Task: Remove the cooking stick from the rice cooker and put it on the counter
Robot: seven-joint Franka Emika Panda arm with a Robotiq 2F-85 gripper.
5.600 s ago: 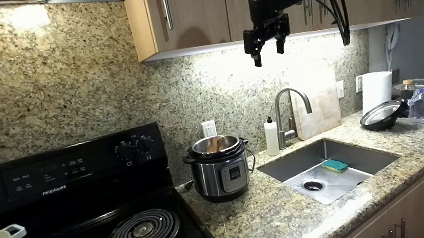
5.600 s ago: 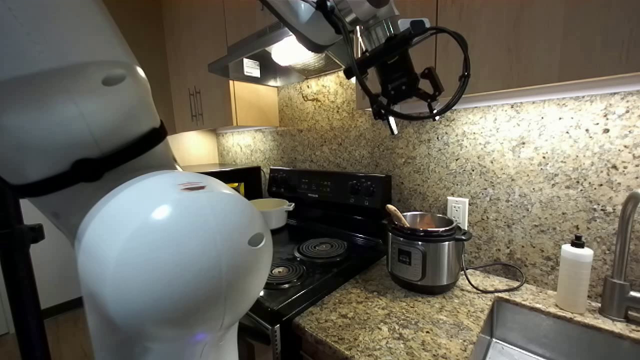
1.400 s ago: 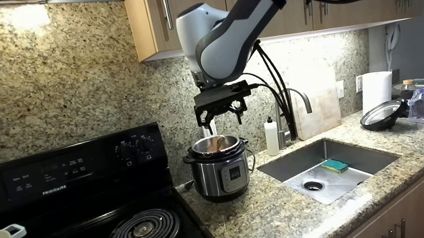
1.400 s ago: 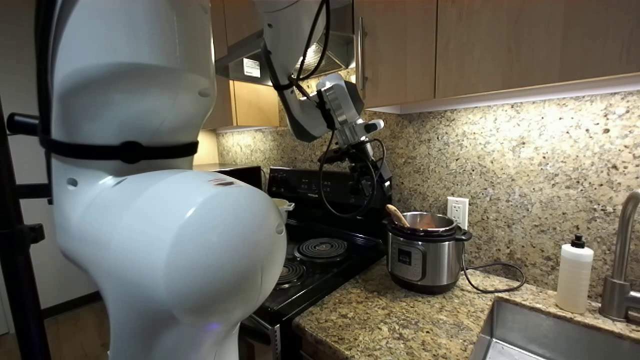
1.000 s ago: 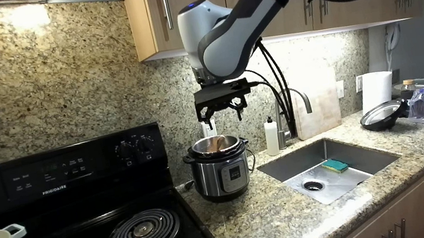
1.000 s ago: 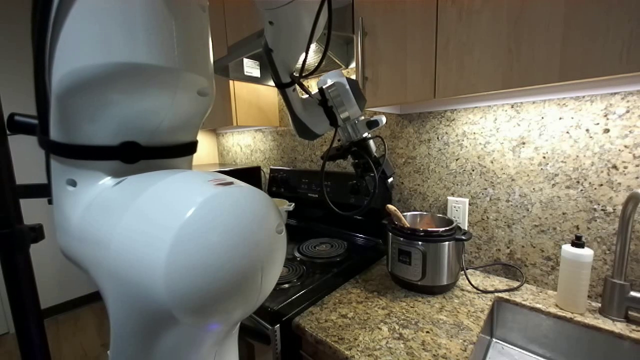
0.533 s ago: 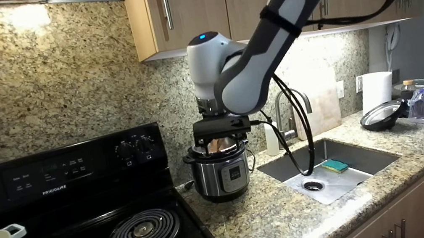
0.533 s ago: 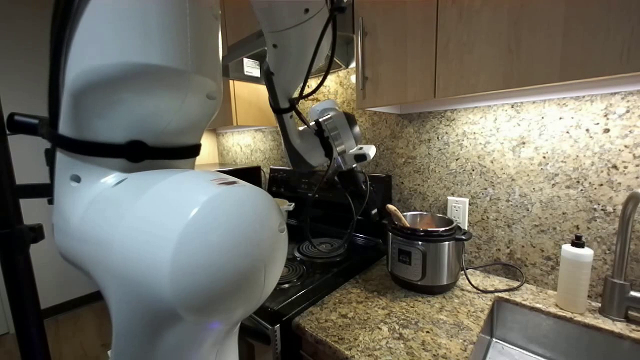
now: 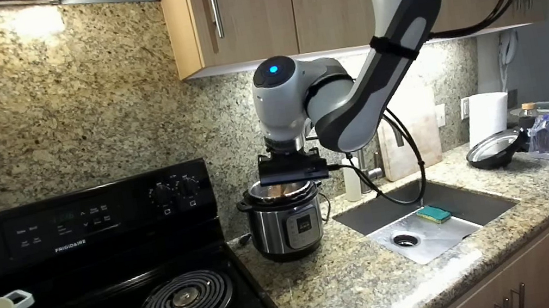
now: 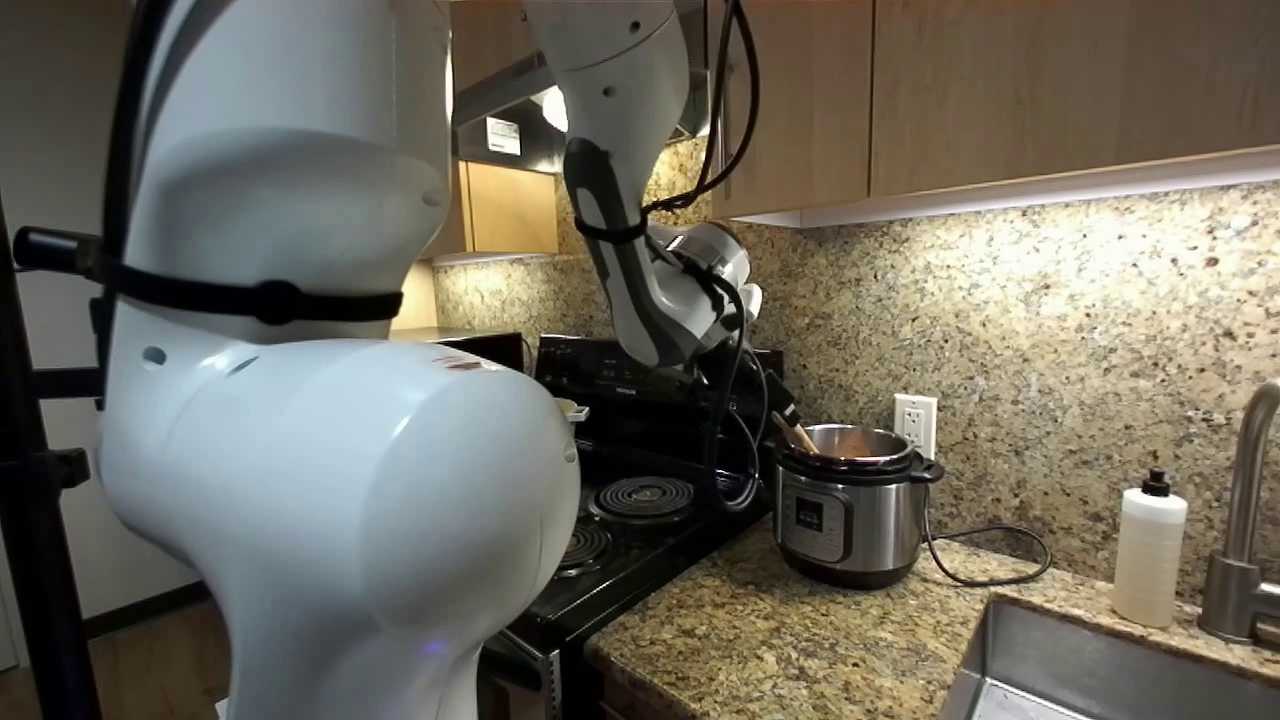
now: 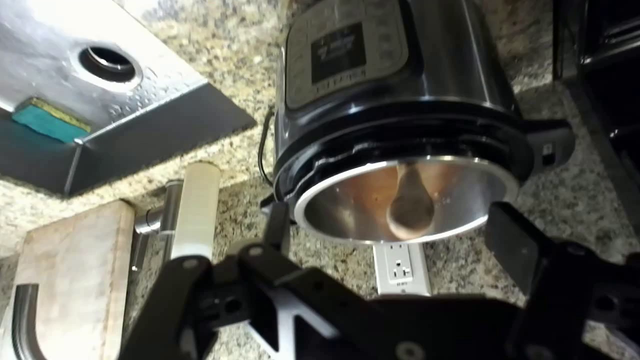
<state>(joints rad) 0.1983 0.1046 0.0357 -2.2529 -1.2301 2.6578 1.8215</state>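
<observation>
Just above the rim of the rice cooker (image 10: 850,515), on its stove (image 9: 106,307) side, my end effector (image 11: 391,225) has its fingers (image 11: 514,247) wide apart, nothing clamped. The cooking stick (image 11: 411,211) leans inside the rice cooker, upper end poking past the rim on that side. My read: I'm lining up the grasp. To do it well: straddle the upper end with one finger each side, match its lean, stay off the rice cooker's rim, get some length of stick between the fingers before squeezing. Then pull out along the stick's axis so it doesn't snag, and lay it on the counter (image 9: 339,287) in front of the rice cooker. Wrist view shows the finger spread, with the stick's rounded end inside it, but depth there is ambiguous. In an exterior view a fingertip (image 10: 788,403) is right by the stick, above the rim; touching or apart, can't tell. In an exterior view my wrist mount (image 9: 293,168) hides the fingers and most of the stick, but the sponge (image 9: 434,214) in the sink (image 9: 372,215) beside the rice cooker shows there.
</observation>
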